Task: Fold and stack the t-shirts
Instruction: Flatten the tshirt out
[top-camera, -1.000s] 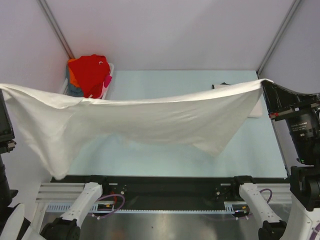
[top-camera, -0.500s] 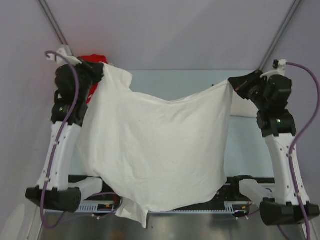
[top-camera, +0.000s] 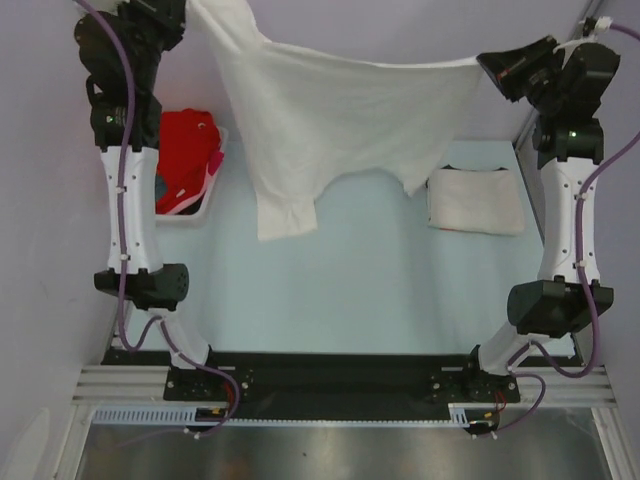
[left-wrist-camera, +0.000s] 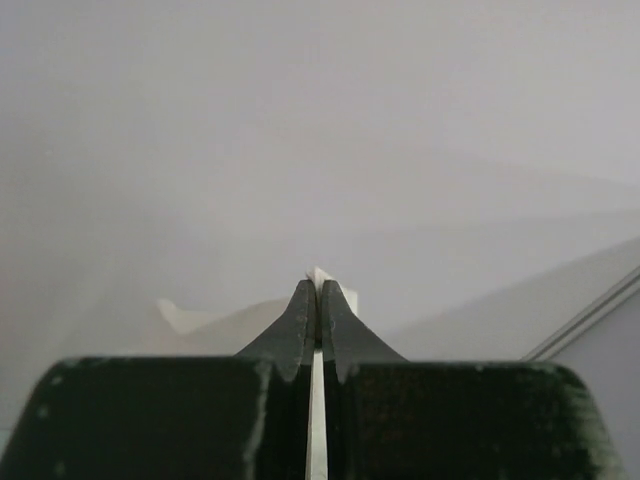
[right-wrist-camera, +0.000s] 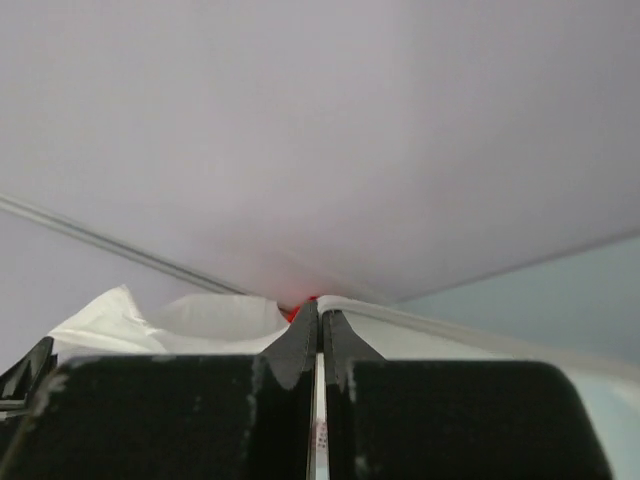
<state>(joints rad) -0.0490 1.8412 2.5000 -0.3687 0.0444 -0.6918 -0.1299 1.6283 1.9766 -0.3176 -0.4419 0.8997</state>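
White t-shirt (top-camera: 340, 120) strung high over the pale blue-green table (top-camera: 340, 290), seen from above: one upper corner pinched in the left gripper (top-camera: 188, 10) at the top left, the opposite end in the right gripper (top-camera: 482, 62) at the top right, top edge sagging slightly between them, body hanging free and lowest at the middle-left. Left arm (top-camera: 125, 200) and right arm (top-camera: 565, 220) raised nearly upright from their bases at the near edge. Flat on the table beside the right arm, a folded off-white t-shirt (top-camera: 475, 200), close to the hanging shirt's lower right tip in this view. At the far left, beside the left arm, a white slatted basket (top-camera: 195, 215) heaped with a red t-shirt (top-camera: 185, 150), a strip of pink cloth (top-camera: 213, 165) at its right edge

From the left wrist: black fingers (left-wrist-camera: 300, 320) pressed together with no gap to speak of, a small tip of white cloth poking out above them and a pale fold to the left; beyond, only blurred grey wall (left-wrist-camera: 300, 120)

From the right wrist: fingers (right-wrist-camera: 300, 340) closed tight on the shirt's edge, white cloth spilling to either side of the tips, a fleck of red just behind them, grey wall above and a wedge of table at the lower right
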